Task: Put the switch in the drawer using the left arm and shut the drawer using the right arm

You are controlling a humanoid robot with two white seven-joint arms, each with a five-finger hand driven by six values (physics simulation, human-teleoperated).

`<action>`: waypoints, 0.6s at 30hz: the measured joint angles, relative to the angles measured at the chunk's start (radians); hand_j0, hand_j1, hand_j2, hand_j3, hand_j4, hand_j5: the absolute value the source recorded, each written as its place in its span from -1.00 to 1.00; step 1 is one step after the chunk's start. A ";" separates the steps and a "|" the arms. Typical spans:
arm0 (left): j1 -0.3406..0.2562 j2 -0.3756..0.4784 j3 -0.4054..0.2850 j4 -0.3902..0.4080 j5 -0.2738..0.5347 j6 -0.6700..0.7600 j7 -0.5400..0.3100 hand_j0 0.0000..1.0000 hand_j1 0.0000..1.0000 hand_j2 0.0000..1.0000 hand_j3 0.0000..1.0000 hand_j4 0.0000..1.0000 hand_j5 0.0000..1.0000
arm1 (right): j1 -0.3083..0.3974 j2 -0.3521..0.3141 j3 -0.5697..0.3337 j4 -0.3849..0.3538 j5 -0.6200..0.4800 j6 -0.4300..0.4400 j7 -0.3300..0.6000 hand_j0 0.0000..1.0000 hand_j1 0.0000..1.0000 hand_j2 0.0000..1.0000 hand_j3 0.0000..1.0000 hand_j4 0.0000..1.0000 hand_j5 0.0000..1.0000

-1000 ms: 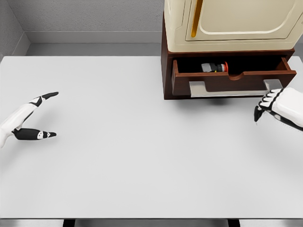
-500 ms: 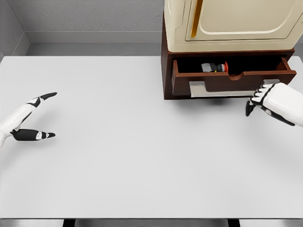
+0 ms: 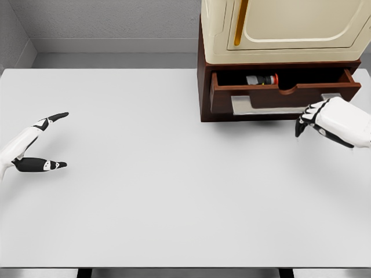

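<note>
Right white hand, fingers curled and holding nothing, is pressing the brown wooden drawer's grey handle; rigid front, likely sliding easily if pushed centrally.

One camera is sitting on the robot's head, looking down and forward at the big flat white table. It is seeing the dark brown wooden cabinet at the far right, near the grey back wall.
</note>
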 measured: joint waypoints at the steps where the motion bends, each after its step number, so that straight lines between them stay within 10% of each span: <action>1: 0.000 0.000 0.000 0.000 0.000 0.000 0.000 1.00 1.00 1.00 1.00 1.00 1.00 | 0.000 0.007 0.003 0.005 -0.003 0.000 0.007 -0.42 -0.42 -0.42 -0.42 -0.42 -0.42; 18: 0.002 -0.001 0.000 -0.005 0.000 0.000 0.000 1.00 1.00 1.00 1.00 1.00 1.00 | 0.000 -0.026 0.010 0.031 -0.003 0.000 0.026 -0.39 -0.39 -0.39 -0.39 -0.39 -0.39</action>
